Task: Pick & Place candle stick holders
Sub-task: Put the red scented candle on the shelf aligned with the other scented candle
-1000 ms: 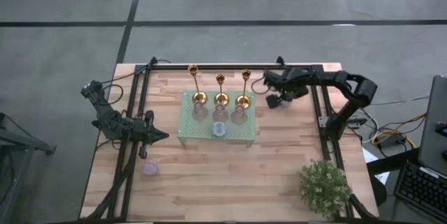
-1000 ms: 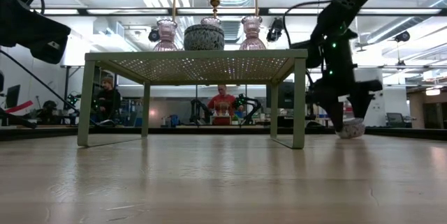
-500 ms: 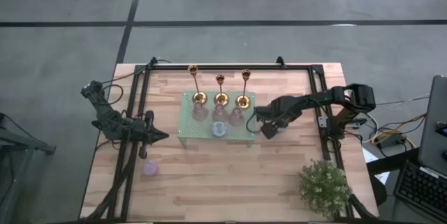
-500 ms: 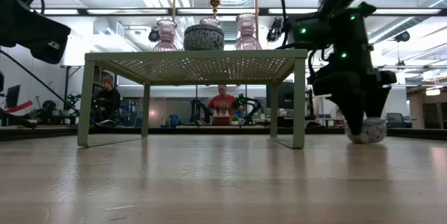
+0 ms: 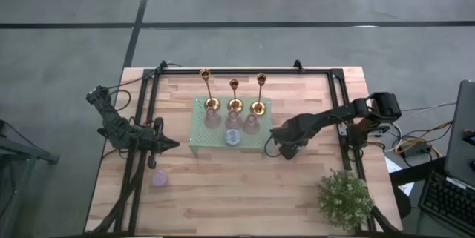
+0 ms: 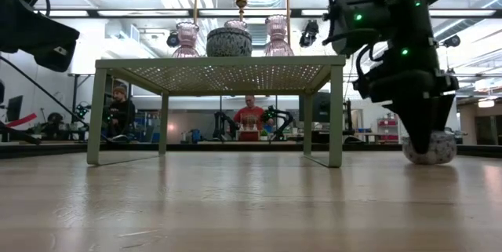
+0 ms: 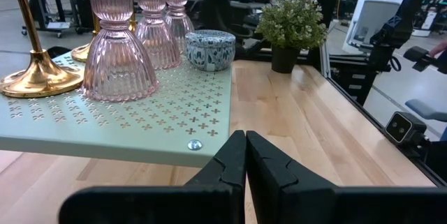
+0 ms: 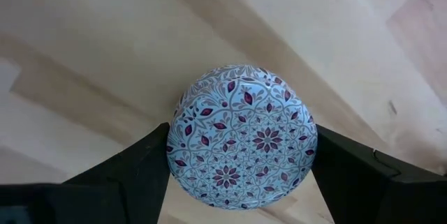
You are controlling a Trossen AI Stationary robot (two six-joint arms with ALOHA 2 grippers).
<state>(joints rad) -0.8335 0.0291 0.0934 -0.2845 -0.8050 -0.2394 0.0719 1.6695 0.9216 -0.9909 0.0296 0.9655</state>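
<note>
The right gripper (image 5: 284, 151) has swung down off the far side, now clamping a patterned round piece (image 8: 241, 137) on the table (image 5: 223, 193). Left gripper (image 7: 244, 155) waits shut. All three candle stick holders (image 5: 234, 105) remain on the green stand (image 5: 256, 144), untouched.

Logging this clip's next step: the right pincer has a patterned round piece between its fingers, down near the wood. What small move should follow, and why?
Probably open the right pincer and lift clear. The patterned round piece sits low by the tabletop, beside the green stand, so it looks ready to release. The three candle stick holders remain on the stand; the left pincer waits shut.
</note>
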